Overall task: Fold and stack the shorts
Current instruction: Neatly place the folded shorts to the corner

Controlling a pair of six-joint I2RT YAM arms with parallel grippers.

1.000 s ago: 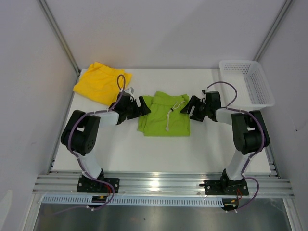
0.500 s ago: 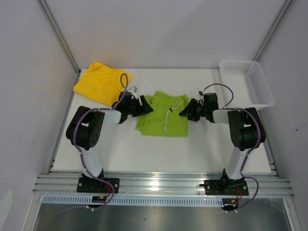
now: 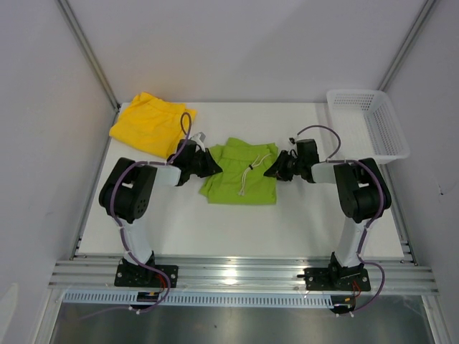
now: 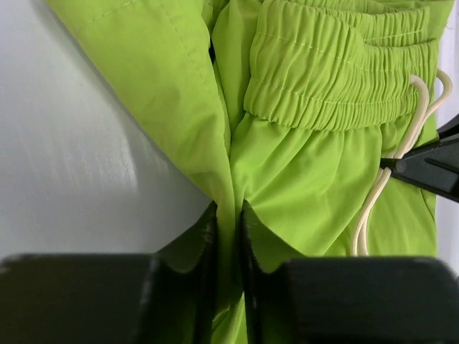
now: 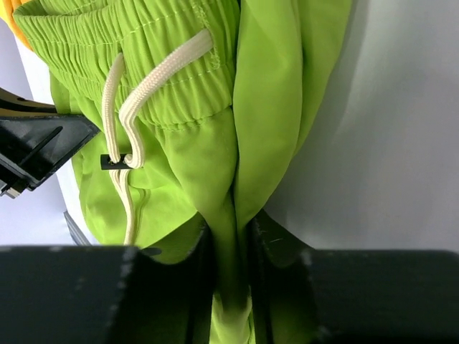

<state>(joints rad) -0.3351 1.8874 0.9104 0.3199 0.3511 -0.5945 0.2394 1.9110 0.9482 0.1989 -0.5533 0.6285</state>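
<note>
Now the left fingers [image 4: 207,287] and the right fingers [image 5: 262,287] have slid closer together. Each is clenched on one side of the lime green shorts [image 3: 240,180], bunching them narrower in the middle of the surface [image 3: 237,229]. The yellow shorts [image 3: 149,123] lie far left. Folding looks done.

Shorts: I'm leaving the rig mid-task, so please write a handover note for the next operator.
Left gripper: shut on the lime green shorts, pinching their left side edge.
Right gripper: shut on the same pair's right side edge.
The lime green shorts lie mid-table, waistband toward the far side, drawstring loose on top. The yellow shorts sit apart at the far left corner.
Done: both side grips are taken.
Left: stack the two pairs; nothing is stacked yet.
</note>
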